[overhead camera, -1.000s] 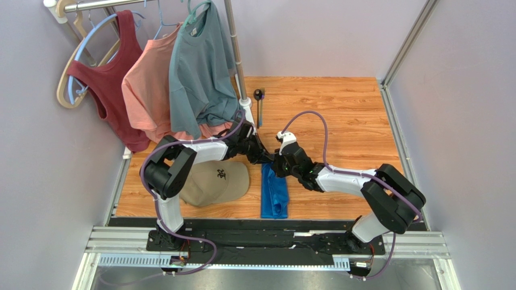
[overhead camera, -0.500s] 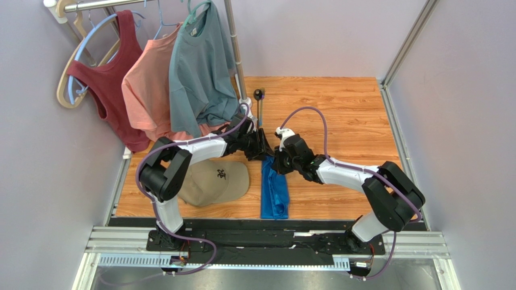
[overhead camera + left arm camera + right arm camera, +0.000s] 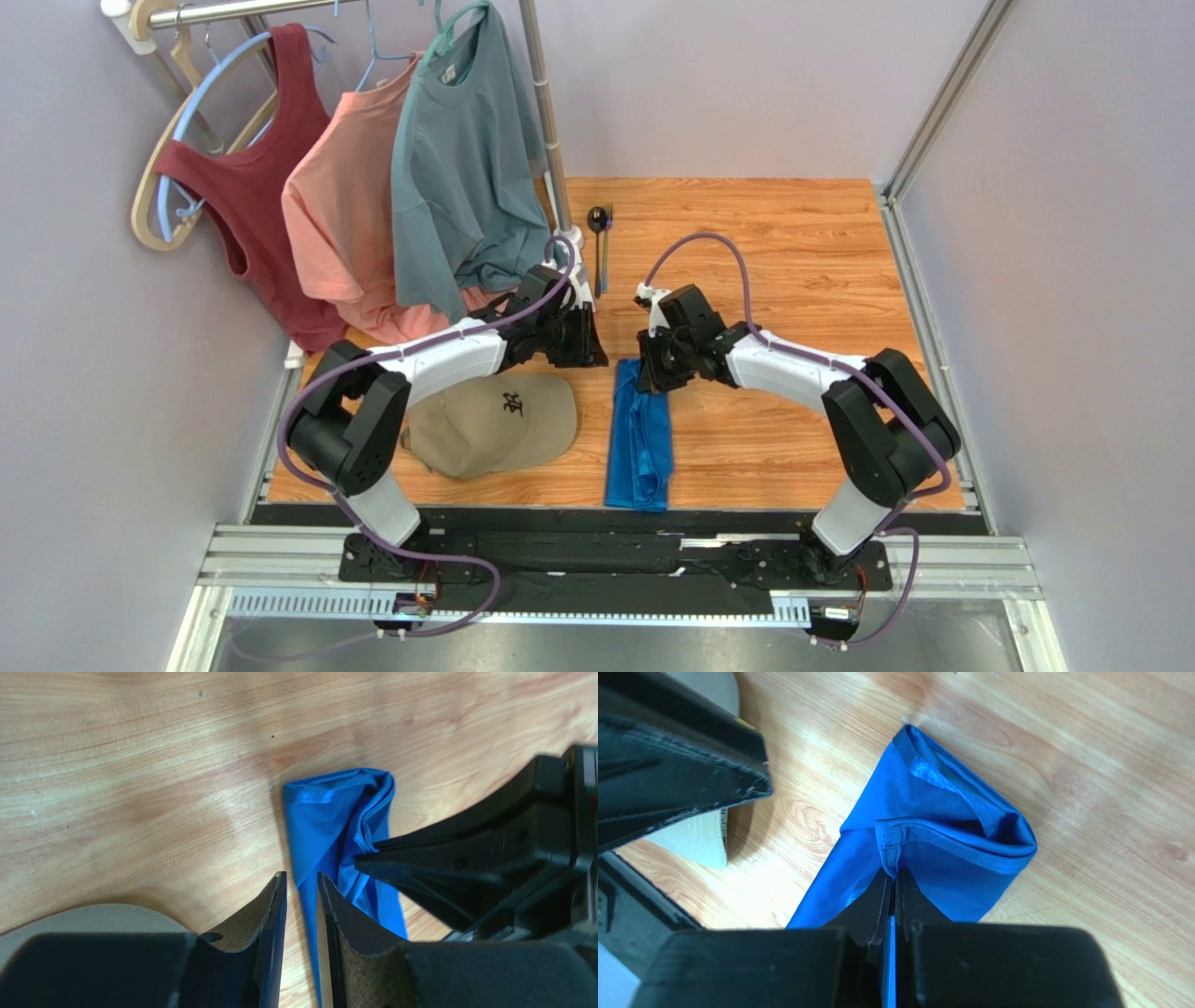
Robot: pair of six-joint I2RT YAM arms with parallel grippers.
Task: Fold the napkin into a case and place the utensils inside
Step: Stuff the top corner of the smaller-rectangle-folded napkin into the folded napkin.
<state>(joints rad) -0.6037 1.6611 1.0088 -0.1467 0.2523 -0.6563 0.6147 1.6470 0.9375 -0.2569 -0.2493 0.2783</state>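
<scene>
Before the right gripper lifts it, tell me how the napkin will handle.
Probably floppy: the napkin wrinkles and folds at the right gripper. Likely light, being thin cloth. Its slight sheen suggests it could slip free.

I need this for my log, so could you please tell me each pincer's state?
Left pincer: slightly open, near the napkin.
Right pincer: closed on the napkin.
</scene>
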